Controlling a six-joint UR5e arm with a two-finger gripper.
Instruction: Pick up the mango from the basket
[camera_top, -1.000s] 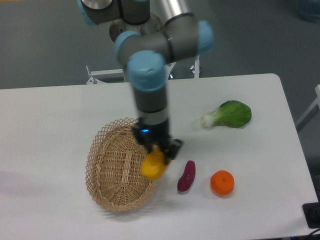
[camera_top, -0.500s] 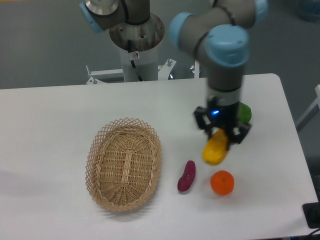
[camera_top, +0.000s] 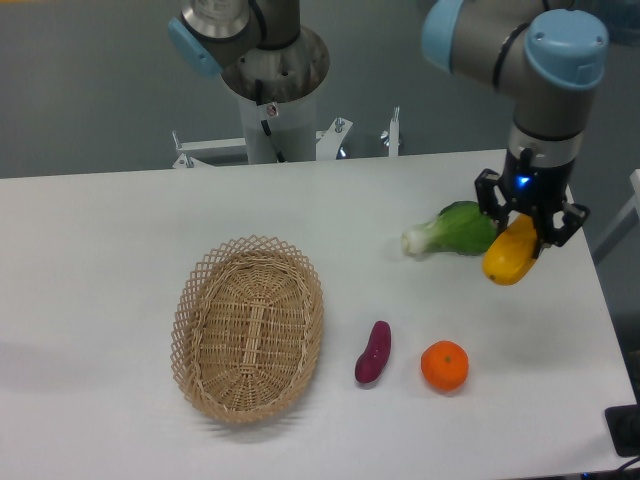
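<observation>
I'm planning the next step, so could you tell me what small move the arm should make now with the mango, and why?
Probably lower it straight down to the bare table and only then open. The gripper is shut on the mango, which hangs above the table's right side, well clear of the empty basket and just right of the leafy green.

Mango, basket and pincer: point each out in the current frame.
mango (camera_top: 509, 257), fixed camera, middle of its yellow body below the fingers.
basket (camera_top: 205, 268), fixed camera, upper-left lattice rim.
pincer (camera_top: 531, 222), fixed camera, midway between the fingertips, shut on the mango.
</observation>
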